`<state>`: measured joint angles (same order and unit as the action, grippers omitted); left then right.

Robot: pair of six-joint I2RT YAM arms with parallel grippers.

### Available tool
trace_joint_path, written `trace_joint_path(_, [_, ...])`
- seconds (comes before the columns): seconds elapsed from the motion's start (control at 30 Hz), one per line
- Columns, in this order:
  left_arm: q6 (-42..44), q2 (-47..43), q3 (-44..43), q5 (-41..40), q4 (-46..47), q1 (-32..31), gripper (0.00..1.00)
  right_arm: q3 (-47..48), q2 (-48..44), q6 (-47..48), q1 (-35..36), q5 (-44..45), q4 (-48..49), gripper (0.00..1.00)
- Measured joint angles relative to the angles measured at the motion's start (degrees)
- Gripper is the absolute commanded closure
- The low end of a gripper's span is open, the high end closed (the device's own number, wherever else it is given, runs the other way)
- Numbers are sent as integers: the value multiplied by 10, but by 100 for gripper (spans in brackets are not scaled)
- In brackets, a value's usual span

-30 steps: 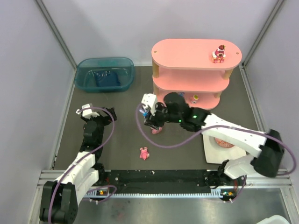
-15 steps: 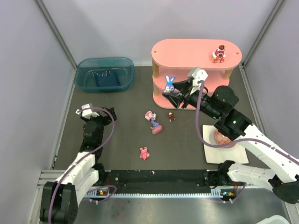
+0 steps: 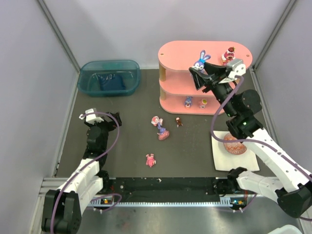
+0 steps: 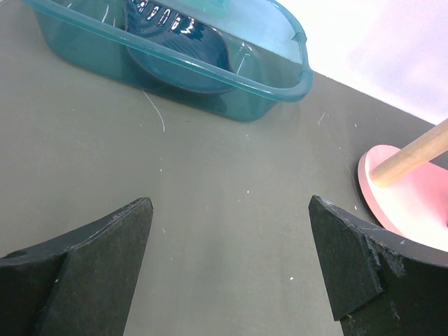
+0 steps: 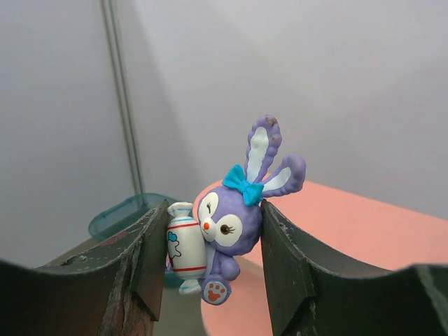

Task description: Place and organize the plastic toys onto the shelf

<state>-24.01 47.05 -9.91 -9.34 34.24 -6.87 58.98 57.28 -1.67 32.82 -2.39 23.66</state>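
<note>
A purple-blue bunny point(image 5: 231, 220) holding a white candy is pinched between my right gripper's point(image 5: 213, 245) jaws. In the top view the bunny point(image 3: 200, 63) hangs over the middle of the pink shelf's point(image 3: 183, 50) top board, with the right gripper point(image 3: 199, 71) shut on it. A red figurine point(image 3: 228, 55) stands on that board at the right. Two tiny toys point(image 3: 188, 101) point(image 3: 203, 103) sit on a lower tier. Three toys lie on the table: a pink-purple one point(image 3: 159, 127), a small brown one point(image 3: 179, 122) and a pink one point(image 3: 150, 160). My left gripper point(image 3: 90, 116) point(image 4: 231, 259) is open over bare table.
A teal bin point(image 3: 109, 77) point(image 4: 196, 56) stands at the back left. A patterned red-orange egg point(image 3: 234, 145) rests on a white sheet point(image 3: 243, 161) at the right front. The shelf's bottom board and a wooden post point(image 4: 409, 154) show at the right of the left wrist view.
My right arm rose from the table's middle, past the shelf's middle tier, to above the top board, carrying the bunny. The left arm has not moved.
</note>
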Motion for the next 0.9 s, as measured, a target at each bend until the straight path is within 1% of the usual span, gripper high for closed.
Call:
trace_joint_path(0.13, [0, 0, 0, 2, 0, 0, 1, -2, 24, 1, -26, -3, 51, 100])
trace_joint_path(0.3, [0, 0, 0, 6, 0, 0, 1, -2, 52, 5, -56, -10, 80, 100])
trace_joint_path(0.57, [-1, 5, 0, 9, 0, 0, 1, -1, 99, 36, -72, -27, 85, 100])
trace_joint_path(0.9, [-1, 8, 0, 10, 0, 0, 1, 2, 134, 56, -87, -31, 89, 100])
